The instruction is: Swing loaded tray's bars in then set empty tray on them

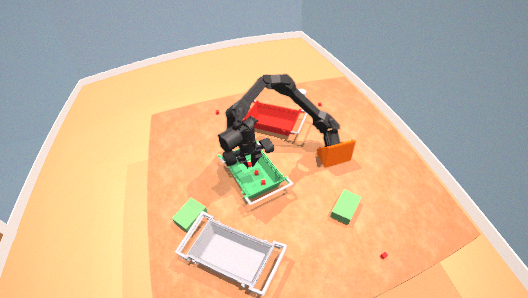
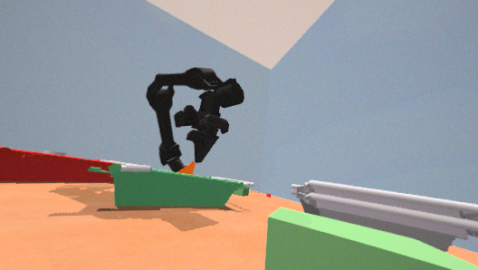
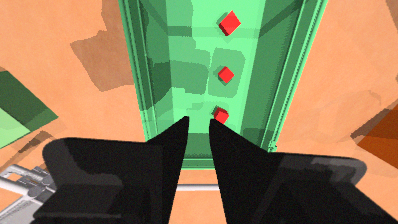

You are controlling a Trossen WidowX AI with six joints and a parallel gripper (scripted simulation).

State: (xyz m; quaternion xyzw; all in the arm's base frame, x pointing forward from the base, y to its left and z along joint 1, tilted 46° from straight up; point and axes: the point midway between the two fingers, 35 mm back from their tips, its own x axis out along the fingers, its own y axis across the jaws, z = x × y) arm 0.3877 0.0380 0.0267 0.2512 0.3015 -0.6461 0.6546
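The loaded green tray (image 1: 273,171) (image 2: 158,192) (image 3: 137,65) holds three red cubes (image 1: 256,172) (image 3: 226,75). Its far white bar (image 2: 136,168) appears to lie in across the top; in the top view my arm mostly hides it, and the wrist view does not show it. Its near bar (image 1: 270,193) (image 3: 198,187) is swung out past the near end. My gripper (image 1: 251,165) (image 2: 198,160) (image 3: 199,122) is over the green tray, fingertips slightly apart, nothing between them. An empty red tray (image 1: 275,120) (image 2: 54,168) stands behind, a bar out at its right end.
A grey tray (image 1: 230,252) with both bars out stands at the front. Green blocks (image 1: 189,214) (image 1: 346,206) lie left and right. An orange block (image 1: 337,153) (image 3: 385,137) stands by the arm's base. Loose red cubes (image 1: 384,255) (image 1: 217,112) (image 1: 319,104) lie farther out.
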